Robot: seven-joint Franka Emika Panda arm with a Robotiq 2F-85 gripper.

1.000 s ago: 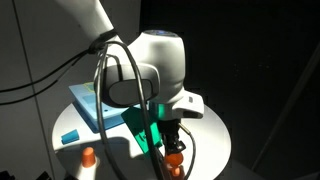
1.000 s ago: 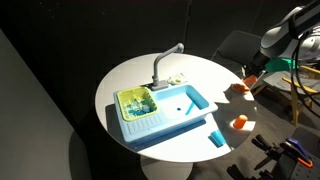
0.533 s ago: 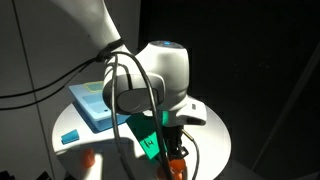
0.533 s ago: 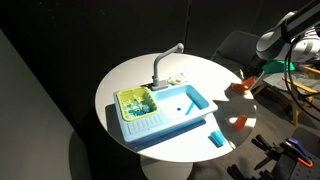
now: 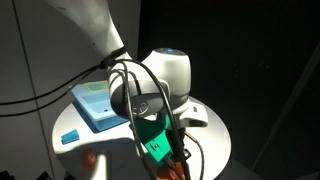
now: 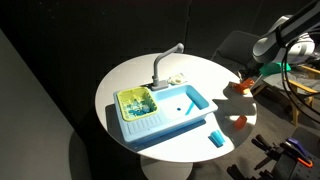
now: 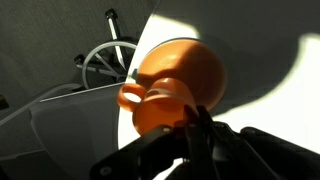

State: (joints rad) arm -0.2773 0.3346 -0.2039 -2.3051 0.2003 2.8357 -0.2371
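The gripper point(image 7: 198, 120) is clamped shut on the orange cup point(image 7: 178, 75), which lies at nine to ten o'clock from its fingertips in the wrist view, handle toward nine, at the round white table's point(image 6: 135, 75) three o'clock edge.

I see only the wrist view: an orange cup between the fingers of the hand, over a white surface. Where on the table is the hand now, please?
Observer: The hand holds the orange cup close to the edge of the round table, well apart from the blue sink in the middle.
Operator: Does anything else lie near the hand?
Observer: Yes, a second small orange object stands on the table nearby, not touching the held cup.
Operator: Is something in the sink?
Observer: A green rack sits in the half of the sink away from the hand.
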